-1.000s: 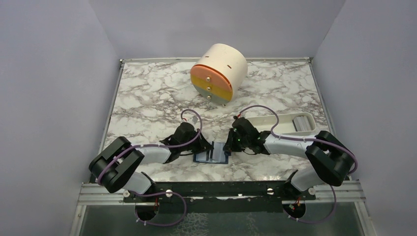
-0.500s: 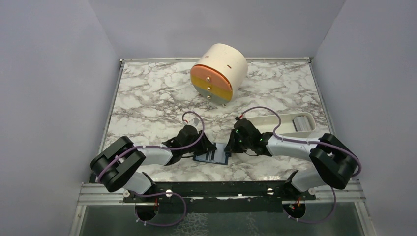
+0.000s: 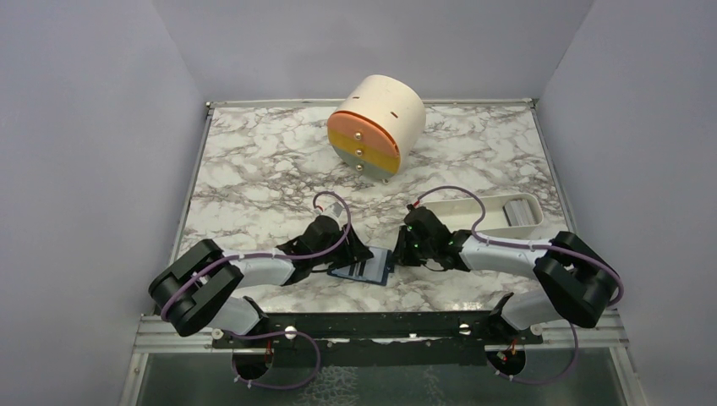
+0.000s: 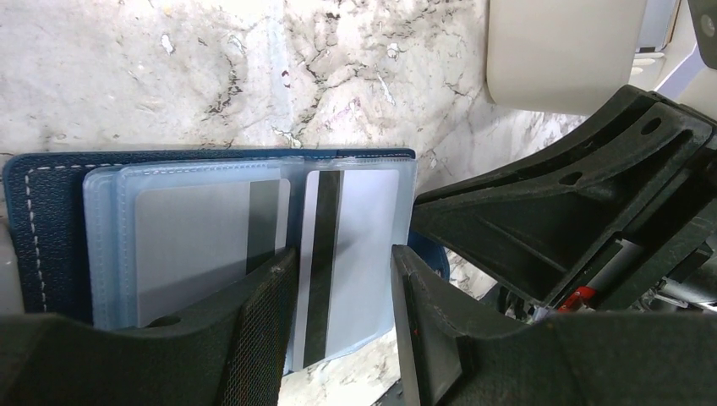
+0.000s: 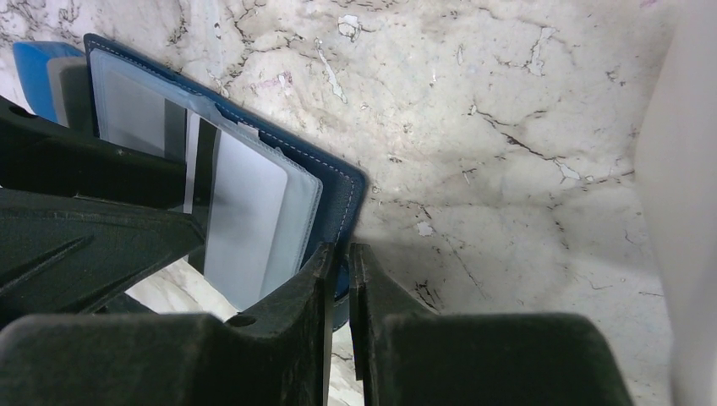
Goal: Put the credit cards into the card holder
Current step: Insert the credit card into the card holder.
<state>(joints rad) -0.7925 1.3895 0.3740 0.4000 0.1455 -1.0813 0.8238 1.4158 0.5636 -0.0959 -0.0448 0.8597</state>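
The navy card holder (image 3: 362, 270) lies open near the front edge, also seen in the left wrist view (image 4: 42, 220). Two pale credit cards with dark stripes sit in its clear sleeves, one on the left (image 4: 199, 245) and one on the right (image 4: 363, 228). My left gripper (image 4: 342, 262) is open, with its jaws astride the right card's lower part. My right gripper (image 5: 340, 249) is shut on the holder's navy right edge (image 5: 342, 190), beside a sleeved card (image 5: 249, 220). In the top view the left gripper (image 3: 359, 253) and the right gripper (image 3: 395, 256) are close together at the holder.
A white oblong tray (image 3: 473, 211) stands just behind the right arm and shows in both wrist views (image 4: 558, 51) (image 5: 685, 169). A small bright blue block (image 5: 34, 59) lies beyond the holder. A round cream drawer unit (image 3: 376, 125) stands at the back.
My left gripper has barely moved, still over the holder. The holder has shifted slightly and turned. The right gripper has moved a little right and stays at the holder's edge.
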